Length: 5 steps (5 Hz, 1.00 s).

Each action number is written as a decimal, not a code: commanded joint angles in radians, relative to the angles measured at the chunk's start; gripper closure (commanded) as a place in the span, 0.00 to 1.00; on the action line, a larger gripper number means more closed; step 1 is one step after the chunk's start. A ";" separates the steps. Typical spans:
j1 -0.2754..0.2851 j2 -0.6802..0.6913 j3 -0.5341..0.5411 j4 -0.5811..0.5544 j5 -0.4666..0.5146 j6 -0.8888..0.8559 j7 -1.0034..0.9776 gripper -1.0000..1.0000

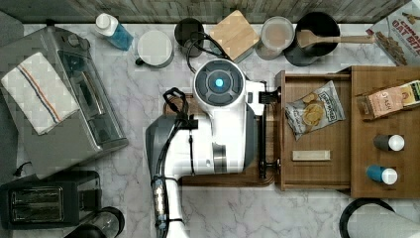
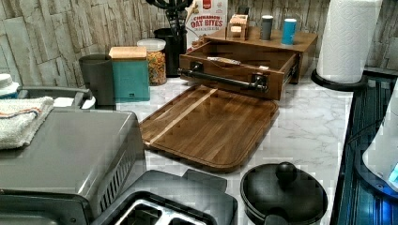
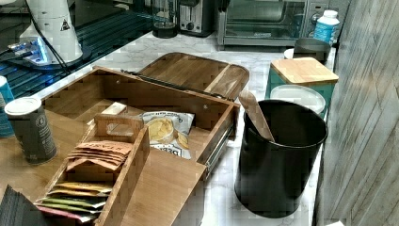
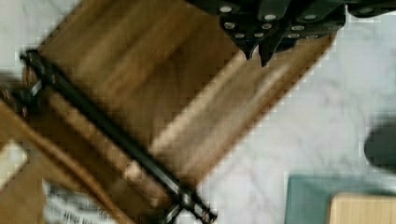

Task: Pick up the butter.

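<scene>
The butter (image 1: 311,155) lies flat in the open drawer (image 1: 285,129), in the top view's lower half, apart from the chip bag (image 1: 313,107), so it is reachable from above. The gripper (image 4: 259,52), fingers nearly together and empty, hangs over the cutting board (image 4: 140,79).

Top view straight down over counter; left, right views low, opposite ends, sharing drawer (image 2: 234,65); wrist view close above cutting board (image 4: 154,93).

kitchen | marble counter (image 1: 148,89) | toaster (image 1: 47,203) | toaster oven (image 1: 74,99)
</scene>
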 commanded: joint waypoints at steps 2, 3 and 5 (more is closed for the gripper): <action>-0.152 -0.074 -0.219 -0.001 0.022 -0.011 -0.287 0.33; -0.173 -0.085 -0.237 -0.018 0.036 0.012 -0.239 0.00; -0.246 -0.086 -0.235 -0.150 0.002 0.154 0.018 0.00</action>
